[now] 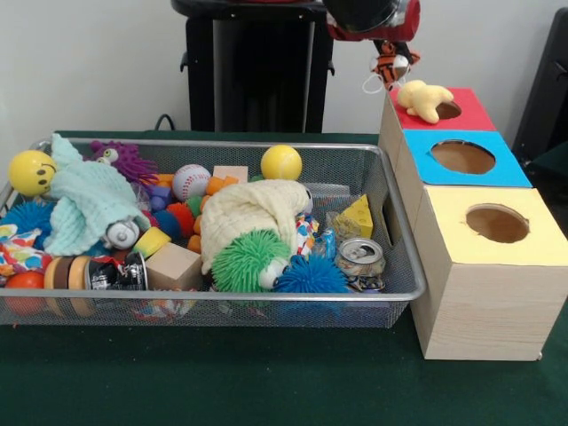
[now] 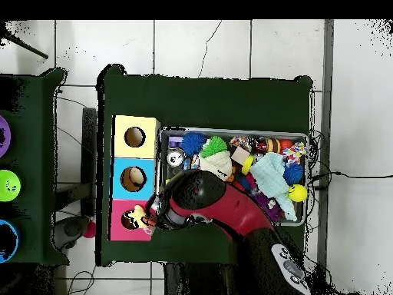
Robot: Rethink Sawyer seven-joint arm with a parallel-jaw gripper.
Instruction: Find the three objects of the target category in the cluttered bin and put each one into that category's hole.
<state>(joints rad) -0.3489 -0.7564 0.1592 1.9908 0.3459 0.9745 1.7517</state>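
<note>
My gripper (image 1: 388, 55) hangs above the back left corner of the red-topped box (image 1: 466, 114), shut on an orange black-striped tiger plush (image 1: 392, 67) with a white tag loop below it. A yellow duck plush (image 1: 423, 98) lies on the red top, partly over the round hole (image 1: 449, 110). In the overhead view the gripper (image 2: 150, 218) is beside the duck (image 2: 138, 213) on the red box (image 2: 123, 227). The wire mesh bin (image 1: 404, 266) stands left of the boxes, full of clutter. No third plush animal shows.
The blue-topped box (image 1: 506, 169) and yellow-topped box (image 1: 532, 244) stand in a row nearer the camera. The bin holds two yellow balls (image 1: 280, 162), a baseball (image 1: 191, 181), green (image 1: 248, 260) and blue (image 1: 309, 277) spiky balls, a can (image 1: 360, 257), wooden blocks and cloths.
</note>
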